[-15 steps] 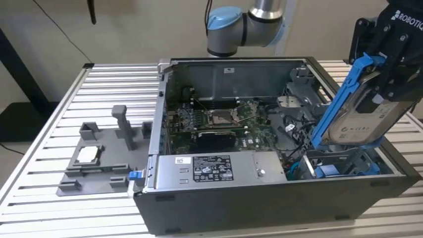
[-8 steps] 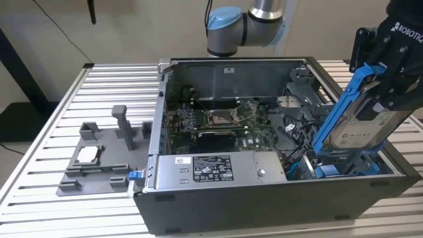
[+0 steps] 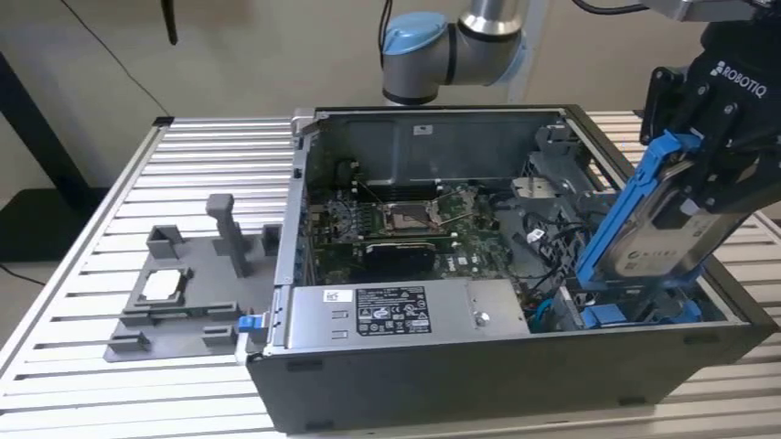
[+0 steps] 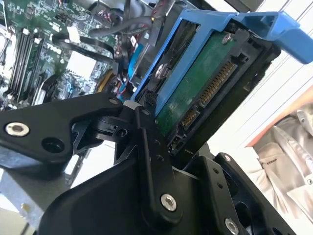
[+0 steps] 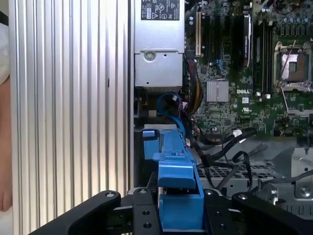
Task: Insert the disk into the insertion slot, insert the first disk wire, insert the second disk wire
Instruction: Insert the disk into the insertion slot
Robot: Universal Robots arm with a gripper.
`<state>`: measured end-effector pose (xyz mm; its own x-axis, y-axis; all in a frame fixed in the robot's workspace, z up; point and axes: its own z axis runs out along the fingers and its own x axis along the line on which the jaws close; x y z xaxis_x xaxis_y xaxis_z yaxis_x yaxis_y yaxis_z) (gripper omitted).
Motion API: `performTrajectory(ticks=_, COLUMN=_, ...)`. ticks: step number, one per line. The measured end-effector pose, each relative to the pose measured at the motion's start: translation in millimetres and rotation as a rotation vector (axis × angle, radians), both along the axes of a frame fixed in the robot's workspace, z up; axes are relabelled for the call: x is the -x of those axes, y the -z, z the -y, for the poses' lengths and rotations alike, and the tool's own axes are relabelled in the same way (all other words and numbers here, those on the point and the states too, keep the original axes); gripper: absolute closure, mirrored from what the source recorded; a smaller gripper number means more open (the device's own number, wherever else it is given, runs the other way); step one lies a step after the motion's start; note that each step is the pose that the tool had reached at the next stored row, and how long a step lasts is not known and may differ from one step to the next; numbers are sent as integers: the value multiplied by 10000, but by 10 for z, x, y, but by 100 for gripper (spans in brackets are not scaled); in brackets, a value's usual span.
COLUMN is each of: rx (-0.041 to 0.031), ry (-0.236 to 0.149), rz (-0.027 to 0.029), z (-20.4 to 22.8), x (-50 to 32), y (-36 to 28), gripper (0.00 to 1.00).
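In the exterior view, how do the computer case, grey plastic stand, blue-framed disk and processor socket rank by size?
1. computer case
2. grey plastic stand and disk: about alike, the disk partly covered by the gripper
3. processor socket

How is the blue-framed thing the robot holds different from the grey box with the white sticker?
The disk is held tilted in the gripper; the grey box lies flat in the case. The disk wears a bright blue frame; the grey box is bare metal with a sticker. The disk is a thin slab; the grey box is a chunky block. Both are grey and rectangular.
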<state>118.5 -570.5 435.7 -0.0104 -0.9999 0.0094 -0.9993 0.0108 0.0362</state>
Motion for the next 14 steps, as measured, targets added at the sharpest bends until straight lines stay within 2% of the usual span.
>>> performTrajectory(ticks=3, rx=0, ry=-7, rz=45, z=-58, x=-8, y=26, gripper=67)
performTrajectory(ticks=9, rx=0, ry=-251, rz=46, z=-58, x=-10, y=63, gripper=67)
performTrajectory(ticks=14, rx=-2, ry=-435, rz=46, z=-34, x=-10, y=114, gripper=67)
